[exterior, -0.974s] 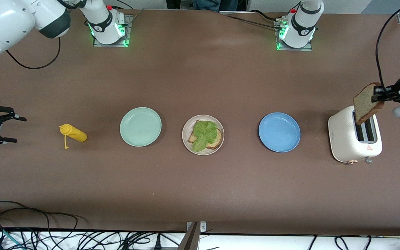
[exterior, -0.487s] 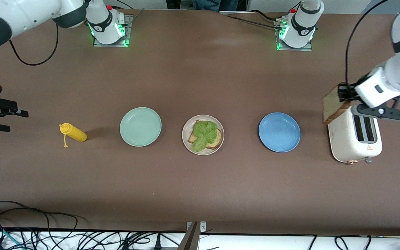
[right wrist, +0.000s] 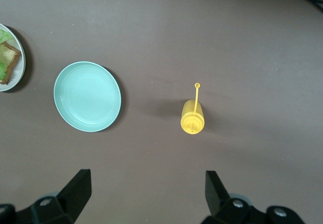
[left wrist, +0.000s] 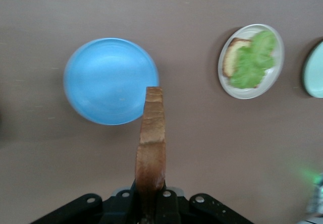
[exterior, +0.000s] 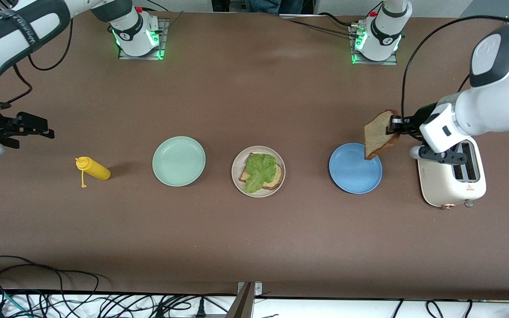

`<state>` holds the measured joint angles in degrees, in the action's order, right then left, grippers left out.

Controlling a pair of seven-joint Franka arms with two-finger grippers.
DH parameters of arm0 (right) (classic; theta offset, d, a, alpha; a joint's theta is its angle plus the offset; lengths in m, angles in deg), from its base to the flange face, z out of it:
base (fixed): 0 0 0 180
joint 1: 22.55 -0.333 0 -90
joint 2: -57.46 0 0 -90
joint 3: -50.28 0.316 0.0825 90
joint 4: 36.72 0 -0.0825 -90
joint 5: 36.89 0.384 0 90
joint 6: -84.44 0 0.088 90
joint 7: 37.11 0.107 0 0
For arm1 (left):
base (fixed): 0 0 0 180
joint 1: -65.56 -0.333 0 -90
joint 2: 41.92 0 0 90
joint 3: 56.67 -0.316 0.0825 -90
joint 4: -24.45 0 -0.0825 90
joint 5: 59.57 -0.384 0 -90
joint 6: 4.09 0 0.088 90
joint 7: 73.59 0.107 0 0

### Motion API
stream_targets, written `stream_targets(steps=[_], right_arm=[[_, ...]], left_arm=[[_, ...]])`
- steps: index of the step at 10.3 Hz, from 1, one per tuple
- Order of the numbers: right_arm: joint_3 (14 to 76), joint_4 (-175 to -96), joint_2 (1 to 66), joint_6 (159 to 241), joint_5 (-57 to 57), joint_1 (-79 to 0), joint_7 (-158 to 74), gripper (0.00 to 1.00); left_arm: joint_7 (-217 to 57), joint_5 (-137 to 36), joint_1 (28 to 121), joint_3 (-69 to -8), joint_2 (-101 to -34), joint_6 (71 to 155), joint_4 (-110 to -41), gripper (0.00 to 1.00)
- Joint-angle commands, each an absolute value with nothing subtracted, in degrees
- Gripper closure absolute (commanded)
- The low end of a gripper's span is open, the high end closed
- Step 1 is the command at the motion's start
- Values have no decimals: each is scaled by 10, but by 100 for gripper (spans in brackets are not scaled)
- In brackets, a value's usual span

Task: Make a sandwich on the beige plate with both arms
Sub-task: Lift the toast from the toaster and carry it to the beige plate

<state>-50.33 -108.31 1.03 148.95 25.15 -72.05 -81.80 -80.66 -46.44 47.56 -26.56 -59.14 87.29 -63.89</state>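
The beige plate [exterior: 236, 170] lies mid-table with a bread slice [exterior: 276, 180] on it and a ruffled green lettuce leaf [exterior: 261, 170] on top. My left gripper [exterior: 393, 126] is shut on a second bread slice [exterior: 378, 134], which hangs edge-down over the rim of the blue plate [exterior: 351, 170]. The left wrist view shows that slice [left wrist: 151, 138] clamped in the left gripper [left wrist: 150, 206], with the beige plate [left wrist: 237, 90] farther along. My right gripper [exterior: 44, 129] hovers open and holds nothing, over the table at the right arm's end, near the yellow bottle [exterior: 93, 169].
A mint green plate [exterior: 178, 160] lies between the bottle and the beige plate. A cream toaster [exterior: 451, 179] stands at the left arm's end, beside the blue plate. The right wrist view looks down on the mint plate [right wrist: 87, 96] and the bottle [right wrist: 193, 118]. Cables run along the table's near edge.
The left arm has carried the bread slice from above the toaster over to the blue plate's edge. The right gripper has turned far, risen and stayed open.
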Motion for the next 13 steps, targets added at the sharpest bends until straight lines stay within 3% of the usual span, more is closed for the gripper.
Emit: stream_targets(steps=[1,4,6,9,11,13], right_arm=[[-515,-1088,7,1491,245,-720,-818,0],[-509,-1084,7,1498,245,-718,-806,0],[-466,-1066,35,1504,239,-701,-769,0],[-265,-1020,155,1551,83,-642,-690,0],[-124,-1009,222,1579,-20,-587,-641,0],[26,-1011,285,1614,-130,-529,-596,0]], left_arm=[[-826,-391,506,-265,-652,921,-615,100],[-813,-290,551,-265,-736,1036,-614,100],[-807,-274,589,-265,-788,1083,-601,100],[-800,-220,632,-265,-852,1109,-555,100],[-728,-194,651,-265,-896,1197,-553,100],[-607,-108,654,-266,-922,1211,-557,100]])
